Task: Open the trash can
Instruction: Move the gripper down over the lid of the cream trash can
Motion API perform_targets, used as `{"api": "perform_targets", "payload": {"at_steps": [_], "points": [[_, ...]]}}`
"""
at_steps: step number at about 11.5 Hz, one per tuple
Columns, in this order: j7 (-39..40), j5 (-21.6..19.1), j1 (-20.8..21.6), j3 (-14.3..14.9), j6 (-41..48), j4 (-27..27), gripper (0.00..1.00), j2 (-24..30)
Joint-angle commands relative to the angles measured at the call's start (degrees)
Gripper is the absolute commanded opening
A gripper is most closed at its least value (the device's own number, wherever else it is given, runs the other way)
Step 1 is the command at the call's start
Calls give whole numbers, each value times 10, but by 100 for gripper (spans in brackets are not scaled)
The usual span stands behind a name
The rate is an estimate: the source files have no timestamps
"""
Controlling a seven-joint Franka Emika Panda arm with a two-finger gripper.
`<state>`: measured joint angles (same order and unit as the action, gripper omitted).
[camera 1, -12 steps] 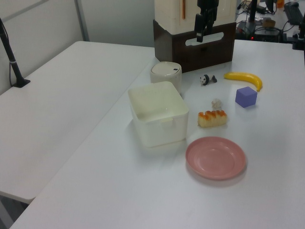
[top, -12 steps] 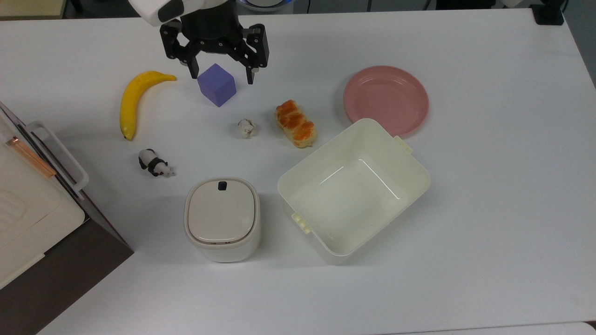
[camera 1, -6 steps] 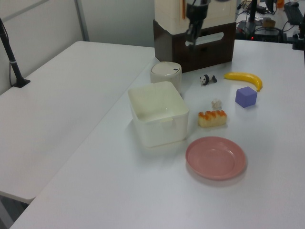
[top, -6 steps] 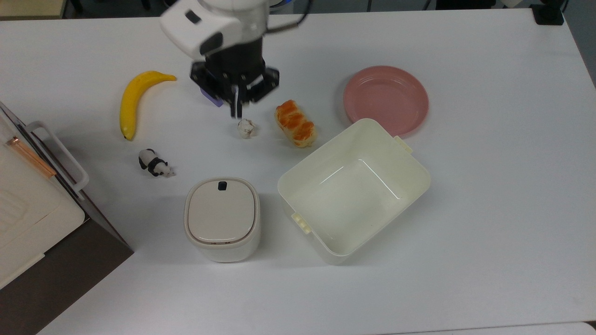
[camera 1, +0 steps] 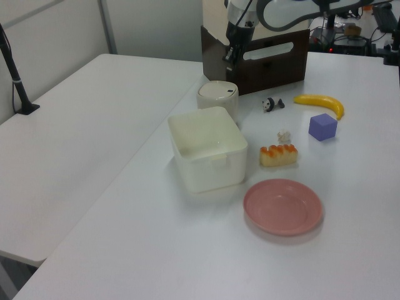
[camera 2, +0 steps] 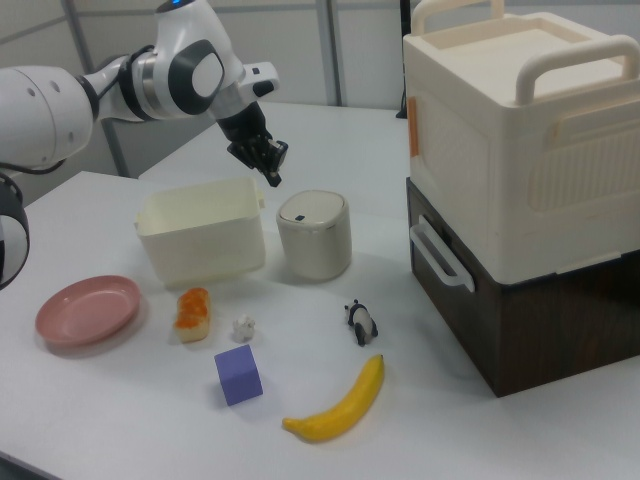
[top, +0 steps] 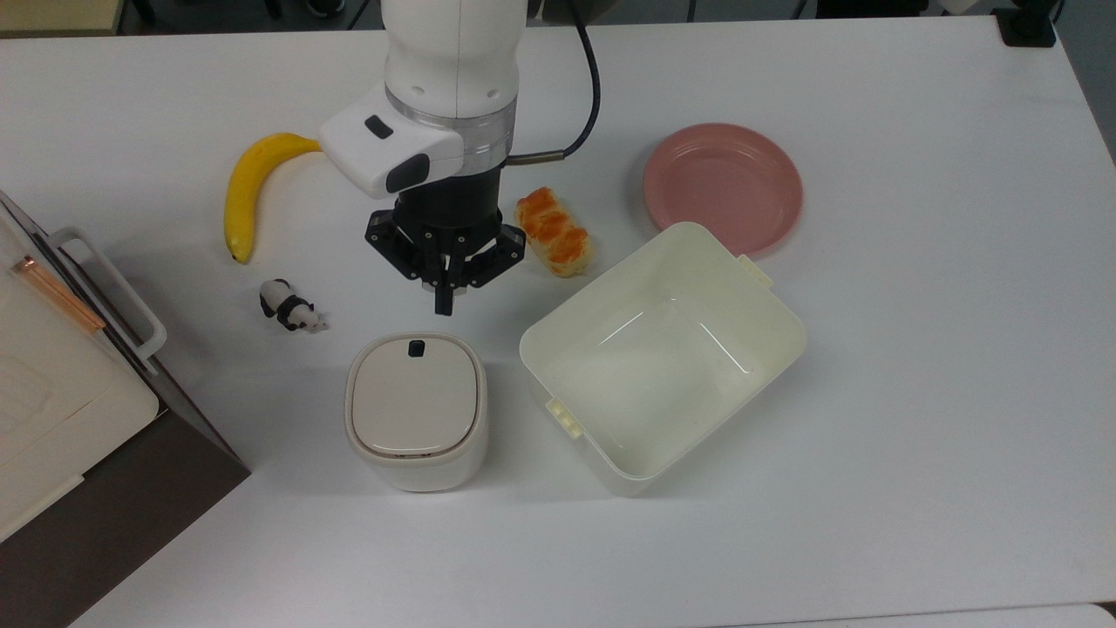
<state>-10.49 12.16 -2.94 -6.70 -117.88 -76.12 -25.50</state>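
Pinched claw [top: 443, 305] above trash can [top: 416, 410] rim

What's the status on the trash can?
Gripper shut, hovering above the trash can. Lid down, button unpressed. Nothing in the way.

A white table [camera 1: 125, 219] holds a lidded trash can [camera 1: 217, 98] just behind an open cream tub [camera 1: 208, 148], with the robot's gripper [camera 1: 229, 55] hanging above the can, its fingers pressed together. To the left view's right lie a panda figurine [camera 1: 270, 104], a banana [camera 1: 320, 102], a purple cube [camera 1: 322, 126], a bread roll [camera 1: 279, 154] and a pink plate [camera 1: 282, 206]. A cream-and-brown cabinet [camera 1: 262, 59] stands at the back.
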Motion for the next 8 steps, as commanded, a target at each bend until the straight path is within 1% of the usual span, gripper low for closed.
{"api": "perform_targets", "payload": {"at_steps": [1, 4, 8], "points": [[-15, 16, -4, 7, -38, -9, 0, -8], [-15, 33, -16, 8, -40, -21, 0, -10], [-15, 60, -15, 8, -40, -35, 0, -20]]}}
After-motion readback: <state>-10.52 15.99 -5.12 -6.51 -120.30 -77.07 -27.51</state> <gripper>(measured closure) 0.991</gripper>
